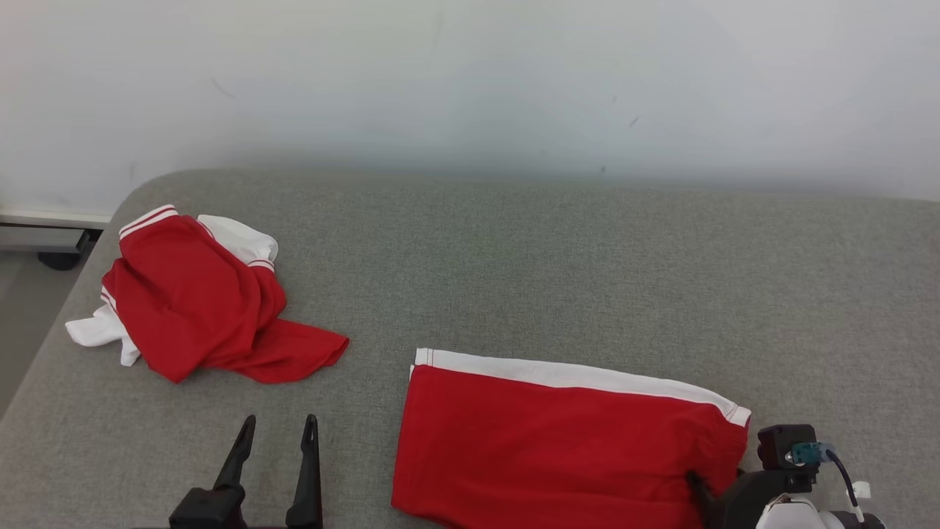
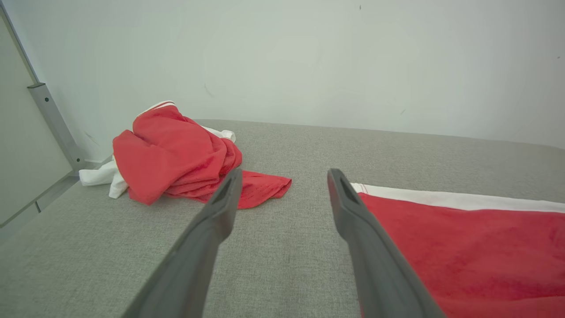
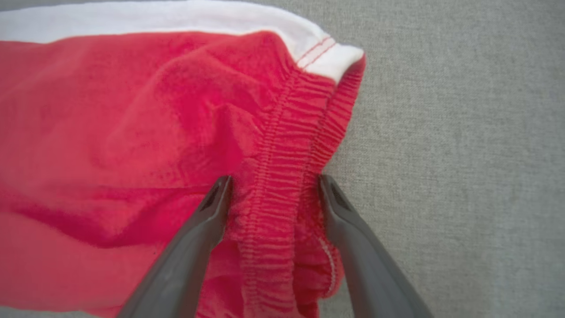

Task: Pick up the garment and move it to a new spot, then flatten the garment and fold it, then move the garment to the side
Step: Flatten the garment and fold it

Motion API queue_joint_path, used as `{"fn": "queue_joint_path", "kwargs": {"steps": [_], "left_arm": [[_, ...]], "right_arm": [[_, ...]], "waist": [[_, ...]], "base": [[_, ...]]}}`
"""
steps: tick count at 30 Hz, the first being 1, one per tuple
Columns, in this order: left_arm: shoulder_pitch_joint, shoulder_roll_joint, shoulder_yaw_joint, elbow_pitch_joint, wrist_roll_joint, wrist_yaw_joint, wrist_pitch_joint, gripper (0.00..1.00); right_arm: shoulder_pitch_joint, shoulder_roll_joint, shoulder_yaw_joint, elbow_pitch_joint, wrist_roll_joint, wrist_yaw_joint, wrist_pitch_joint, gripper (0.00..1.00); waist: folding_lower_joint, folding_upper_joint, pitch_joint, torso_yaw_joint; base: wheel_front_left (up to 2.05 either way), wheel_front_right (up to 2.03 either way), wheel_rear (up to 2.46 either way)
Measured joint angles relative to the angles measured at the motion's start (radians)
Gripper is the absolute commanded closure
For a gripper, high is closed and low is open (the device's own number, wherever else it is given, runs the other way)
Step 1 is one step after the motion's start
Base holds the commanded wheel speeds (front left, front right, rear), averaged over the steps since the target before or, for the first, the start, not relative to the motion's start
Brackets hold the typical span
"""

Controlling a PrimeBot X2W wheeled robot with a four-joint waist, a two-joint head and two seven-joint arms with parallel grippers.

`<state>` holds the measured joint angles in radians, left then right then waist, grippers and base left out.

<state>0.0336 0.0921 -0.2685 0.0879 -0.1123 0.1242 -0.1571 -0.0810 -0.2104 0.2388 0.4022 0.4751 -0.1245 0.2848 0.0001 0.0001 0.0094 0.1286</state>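
The garment (image 1: 558,433) is a pair of red shorts with a white side stripe, lying flat on the grey fabric surface (image 1: 587,257) at the near middle-right. My right gripper (image 3: 273,185) is open at the shorts' right end. Its two fingers straddle the bunched elastic waistband (image 3: 282,145) and press down on the cloth. In the head view one dark fingertip (image 1: 696,486) rests on the red fabric. My left gripper (image 1: 280,422) hovers open and empty, left of the shorts' hem (image 2: 476,243).
A crumpled red and white garment (image 1: 191,301) lies in a heap at the far left, ahead of my left gripper (image 2: 284,176). The surface's rounded left edge (image 1: 44,345) drops to the floor. A pale wall (image 1: 470,88) closes the back.
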Motion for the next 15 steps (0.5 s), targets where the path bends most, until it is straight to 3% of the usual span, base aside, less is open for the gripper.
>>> {"fn": "queue_joint_path", "kwargs": {"steps": [8, 9, 10, 11, 12, 15], "left_arm": [[0.0, -0.004, 0.006, -0.005, 0.016, 0.0, 0.016, 0.0], [0.0, -0.004, 0.005, -0.005, 0.016, 0.0, 0.017, 0.0], [0.0, -0.004, 0.004, -0.005, 0.016, 0.0, 0.017, 0.0], [0.0, -0.005, 0.003, -0.005, 0.016, 0.0, 0.017, 0.0], [0.0, -0.005, 0.002, -0.005, 0.016, 0.0, 0.021, 0.0], [0.0, -0.006, 0.001, -0.004, 0.016, 0.0, 0.025, 0.0]], "right_arm": [[-0.037, 0.009, 0.009, 0.047, -0.002, 0.0, 0.034, 0.0], [-0.041, 0.01, 0.012, 0.052, -0.003, 0.0, 0.039, 0.48], [-0.047, 0.01, 0.015, 0.057, -0.003, 0.0, 0.045, 0.64], [-0.052, 0.011, 0.017, 0.061, -0.003, 0.0, 0.05, 0.91], [-0.053, 0.011, 0.021, 0.064, -0.003, 0.0, 0.051, 1.0], [-0.053, 0.017, 0.026, 0.072, -0.003, 0.002, 0.051, 1.0]], "waist": [[0.0, -0.0001, 0.009, 0.001], [0.0, -0.0001, 0.009, 0.001], [0.0, -0.0001, 0.009, 0.001], [0.0, -0.0001, 0.009, 0.001], [0.0, -0.0001, 0.009, 0.001], [0.0, -0.0001, 0.008, 0.003]], "base": [[0.0, 0.0, 0.0], [0.0, 0.0, 0.0], [0.0, 0.0, 0.0], [0.0, 0.0, 0.0], [0.0, 0.0, 0.0], [0.0, 0.0, 0.0]]}}
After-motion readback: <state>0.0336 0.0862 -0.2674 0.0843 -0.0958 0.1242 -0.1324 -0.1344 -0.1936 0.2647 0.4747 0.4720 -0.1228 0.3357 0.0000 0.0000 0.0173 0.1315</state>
